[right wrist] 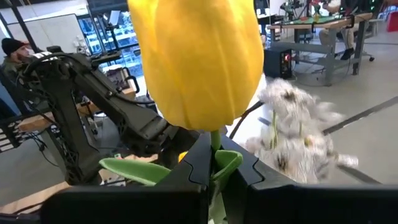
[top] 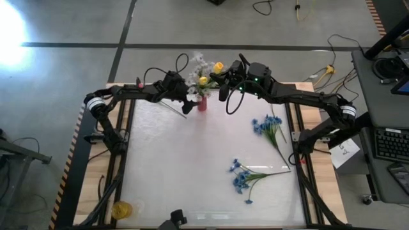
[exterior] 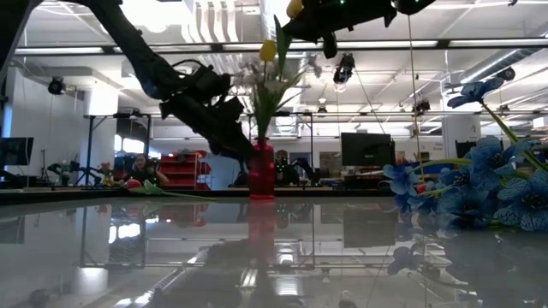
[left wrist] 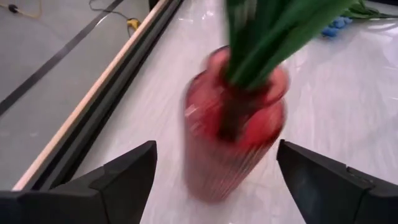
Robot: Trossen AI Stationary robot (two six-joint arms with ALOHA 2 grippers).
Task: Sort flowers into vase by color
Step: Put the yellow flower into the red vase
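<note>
Now, from above, the right gripper point(top: 222, 71) holds a yellow tulip-shaped bud on a thin green stem point(top: 218, 66) just beside the small ribbed red glass vase point(top: 202, 104); lowering the stem straight into the neck seems wisest. At surface level the vase point(exterior: 262, 169) stands upright. The left gripper point(left wrist: 214, 180) spreads wide around it, not touching. The right wrist shows fingers point(right wrist: 186, 168) pinching the stem below the bud point(right wrist: 196, 59).

The high view looks straight down on the tabletop point(top: 192, 166), the low view level across it, both wrist views close; all but the right wrist view share the red vase point(exterior: 262, 169).
</note>
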